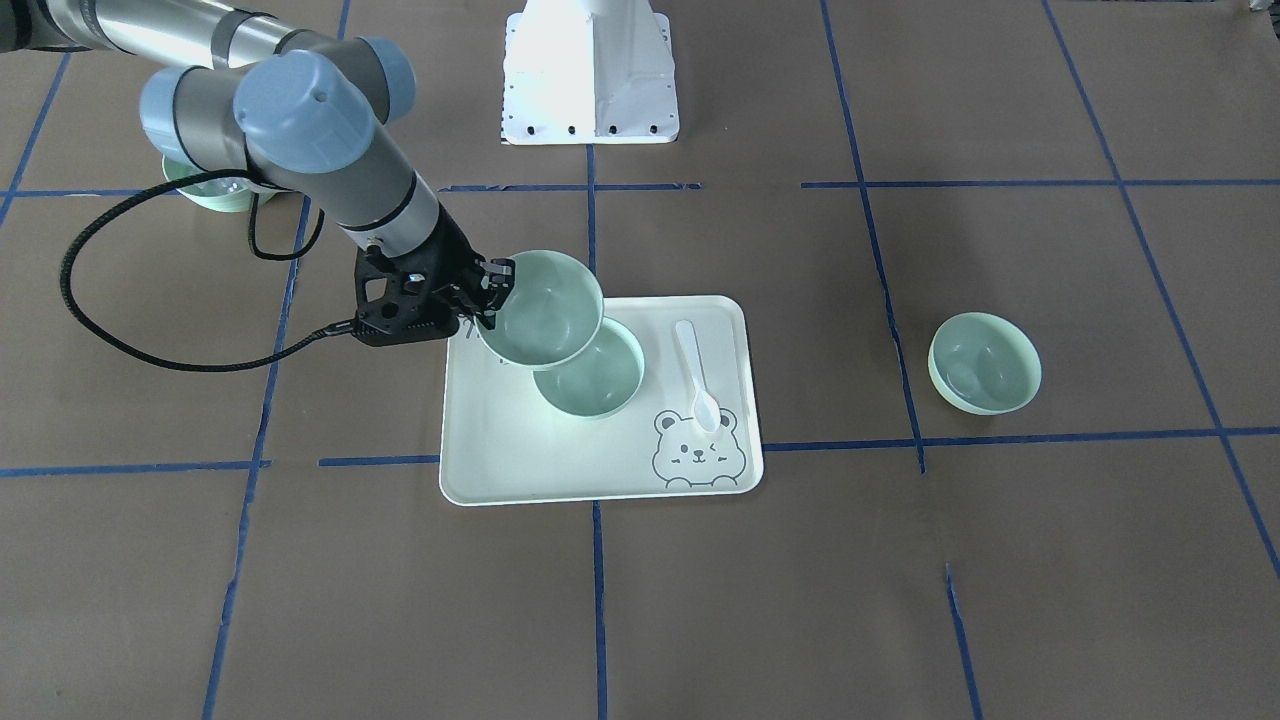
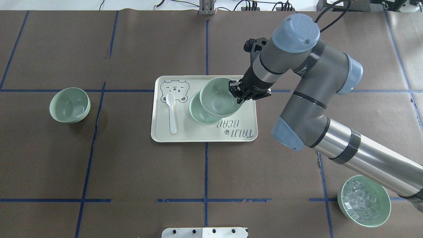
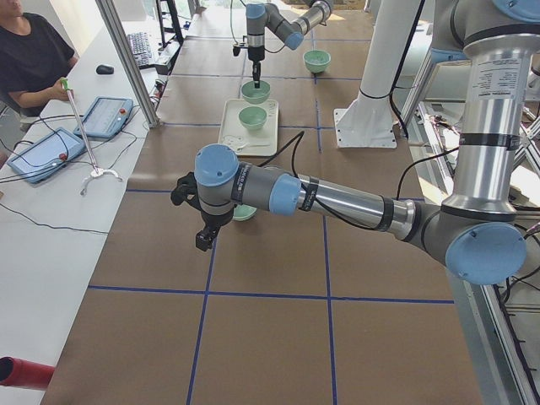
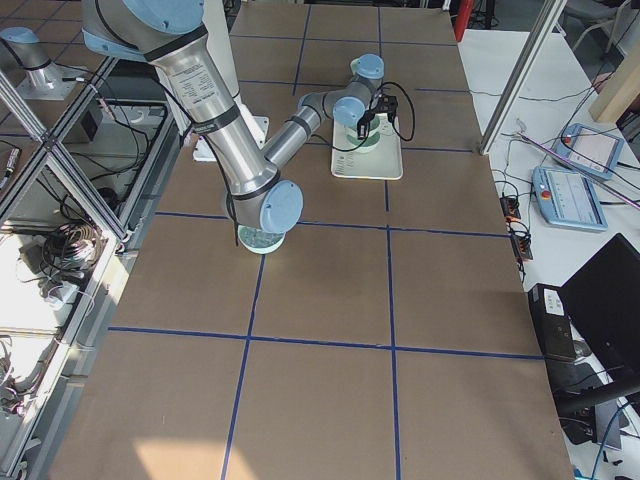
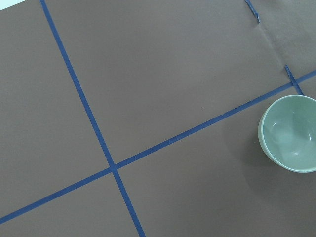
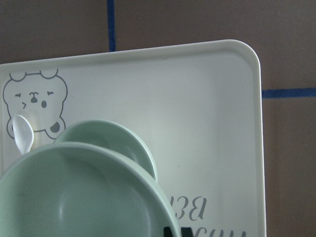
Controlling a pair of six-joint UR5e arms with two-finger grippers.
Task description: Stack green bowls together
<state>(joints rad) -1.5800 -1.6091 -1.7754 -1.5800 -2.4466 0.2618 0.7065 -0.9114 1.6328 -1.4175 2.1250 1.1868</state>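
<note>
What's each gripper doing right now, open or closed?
Left gripper: cannot be told; it shows only in the left side view.
Right gripper: closed on the rim of a green bowl.

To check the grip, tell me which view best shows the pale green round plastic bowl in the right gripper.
Overhead exterior: the held pale green bowl shows whole, with the right gripper pinching its rim. The front-facing view shows it too, from the opposite side; the right wrist view crops it; the side views show it small and far.
</note>
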